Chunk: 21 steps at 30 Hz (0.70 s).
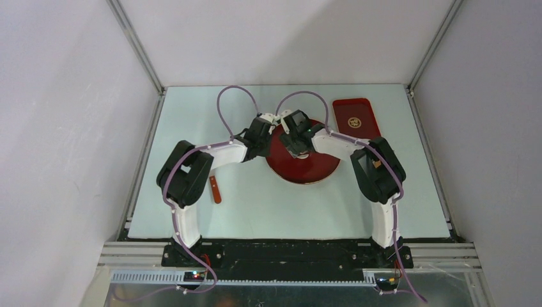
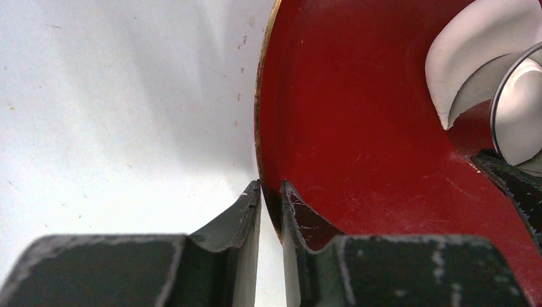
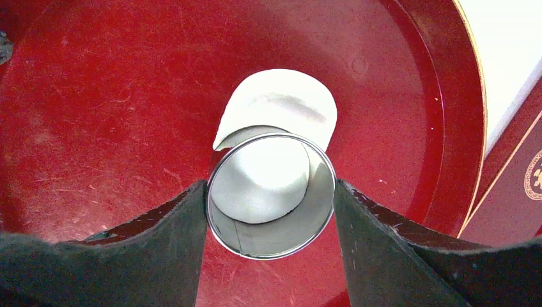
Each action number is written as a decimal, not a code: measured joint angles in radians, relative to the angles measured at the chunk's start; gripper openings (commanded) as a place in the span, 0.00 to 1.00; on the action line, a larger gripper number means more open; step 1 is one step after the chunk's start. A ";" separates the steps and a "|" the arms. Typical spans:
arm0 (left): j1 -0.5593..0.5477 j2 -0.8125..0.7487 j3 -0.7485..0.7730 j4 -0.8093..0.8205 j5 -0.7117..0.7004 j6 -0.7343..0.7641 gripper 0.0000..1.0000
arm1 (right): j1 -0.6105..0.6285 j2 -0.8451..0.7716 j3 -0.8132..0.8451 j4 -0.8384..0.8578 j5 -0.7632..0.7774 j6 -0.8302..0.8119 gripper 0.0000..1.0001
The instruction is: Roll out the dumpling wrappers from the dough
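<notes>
With the left gripper (image 2: 271, 195) clamped on the rim of the red plate (image 2: 358, 128) and the right gripper (image 3: 270, 192) gripping the ring cutter (image 3: 262, 243) over the dough (image 3: 281, 102) near that plate's middle, I'd press down level, whole ring on dough.

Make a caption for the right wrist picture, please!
The right gripper holds a metal ring over the white dough on the red plate.
</notes>
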 measured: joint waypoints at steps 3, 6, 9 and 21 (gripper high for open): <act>0.000 0.000 0.000 0.000 -0.002 0.005 0.22 | 0.001 -0.010 -0.018 0.020 -0.002 0.009 0.57; 0.000 0.000 0.000 -0.001 -0.002 0.008 0.22 | 0.000 -0.027 -0.043 0.044 -0.012 0.010 0.75; 0.000 0.000 0.000 0.000 -0.003 0.009 0.22 | 0.000 -0.050 -0.069 0.047 -0.043 0.006 0.88; 0.002 0.000 0.001 -0.001 -0.001 0.018 0.22 | -0.045 -0.074 -0.033 -0.089 -0.199 -0.004 0.99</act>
